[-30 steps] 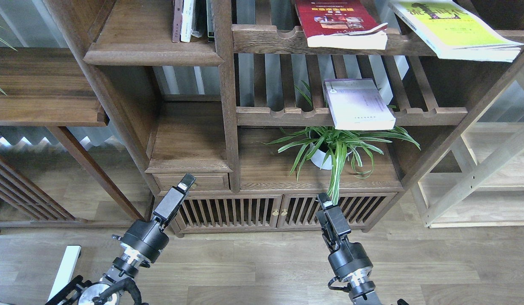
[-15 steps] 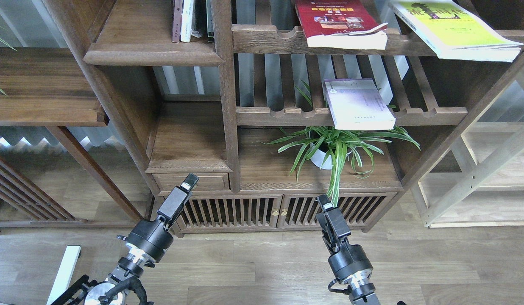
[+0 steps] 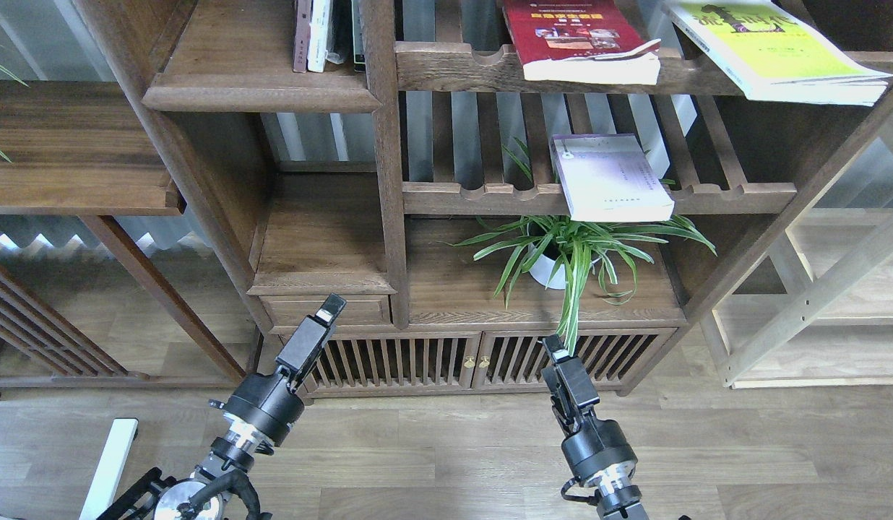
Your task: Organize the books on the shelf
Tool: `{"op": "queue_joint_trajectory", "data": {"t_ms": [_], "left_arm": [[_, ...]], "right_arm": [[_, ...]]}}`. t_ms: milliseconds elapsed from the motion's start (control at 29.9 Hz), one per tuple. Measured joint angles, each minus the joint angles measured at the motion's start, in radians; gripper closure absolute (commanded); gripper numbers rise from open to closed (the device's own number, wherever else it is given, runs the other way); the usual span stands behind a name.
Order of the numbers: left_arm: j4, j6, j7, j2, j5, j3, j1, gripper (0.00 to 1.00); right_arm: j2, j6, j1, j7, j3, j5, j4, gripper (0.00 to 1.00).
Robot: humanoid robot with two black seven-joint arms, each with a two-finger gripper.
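Observation:
A dark red book (image 3: 576, 36) lies on the upper slatted rack. A yellow-green book (image 3: 771, 47) lies to its right and overhangs the rail. A pale lavender-white book (image 3: 609, 177) lies on the lower slatted rack. The solid dark-brown shelf (image 3: 230, 68) with a rounded front lip is at the upper left and carries narrow upright volumes (image 3: 313, 36) at its right end. My left gripper (image 3: 332, 307) is low, in front of the small drawer. My right gripper (image 3: 555, 350) is low, in front of the cabinet doors. Both hold nothing; their fingers cannot be told apart.
A potted spider plant (image 3: 562, 253) stands on the cabinet top under the lavender-white book. A vertical post (image 3: 389, 180) separates the left shelves from the slatted racks. A pale light-wood unit (image 3: 829, 289) stands at the right. A low dark shelf (image 3: 71, 144) is at the left.
My left gripper has moved a little to the right. My right gripper has hardly moved. The books lie as before.

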State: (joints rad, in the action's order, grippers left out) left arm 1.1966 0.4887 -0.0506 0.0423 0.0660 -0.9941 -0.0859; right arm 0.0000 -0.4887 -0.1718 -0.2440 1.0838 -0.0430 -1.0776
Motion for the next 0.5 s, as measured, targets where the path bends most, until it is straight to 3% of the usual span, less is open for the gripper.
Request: {"op": "queue_joint_trajectory", "data": {"t_ms": [502], "left_arm": [[-0.005,0.000,0.004,-0.012,0.000,0.000,0.000,0.00]], "right_arm": [[0.000,0.000,-0.002,0.000,-0.001,0.000,0.010,0.00]]}}
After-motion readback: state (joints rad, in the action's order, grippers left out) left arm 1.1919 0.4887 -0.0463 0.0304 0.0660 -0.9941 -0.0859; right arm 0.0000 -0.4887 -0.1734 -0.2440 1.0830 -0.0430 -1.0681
